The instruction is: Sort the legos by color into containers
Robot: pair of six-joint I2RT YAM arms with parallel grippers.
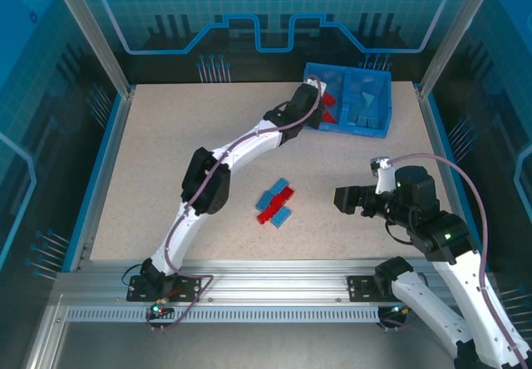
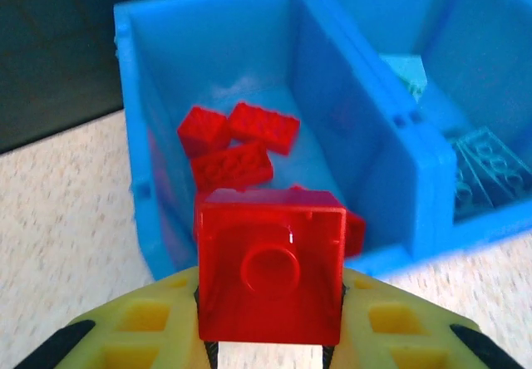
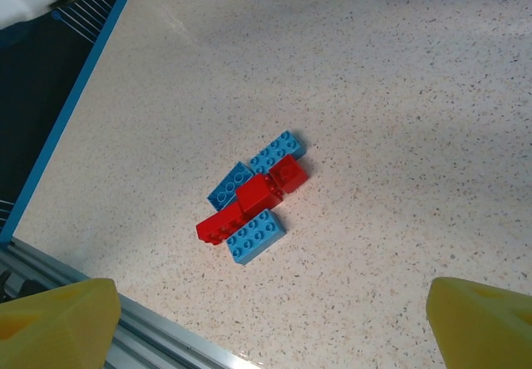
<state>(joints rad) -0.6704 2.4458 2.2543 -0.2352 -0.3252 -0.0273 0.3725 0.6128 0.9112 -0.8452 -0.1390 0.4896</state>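
I see left pincer [image 2: 270, 340] pinching red brick [image 2: 270, 273] just beside bin [image 2: 133, 145]. Right pincer [image 3: 270, 323] spread, well apart from bin, as are loose bricks [image 3: 253, 199].

Bright, even light, soft shadows on the table [image 1: 166, 178]; blurred yellow fingers [image 2: 141, 327] in the left-wrist foreground.

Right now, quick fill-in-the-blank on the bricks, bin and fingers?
1. The left fingers grip a ____ brick at the bin.
2. The light blue bricks lie in the bin's ____ compartment.
3. The right fingers, off to the side of the pile on the table, are ____.
Missing words: red; right; open.
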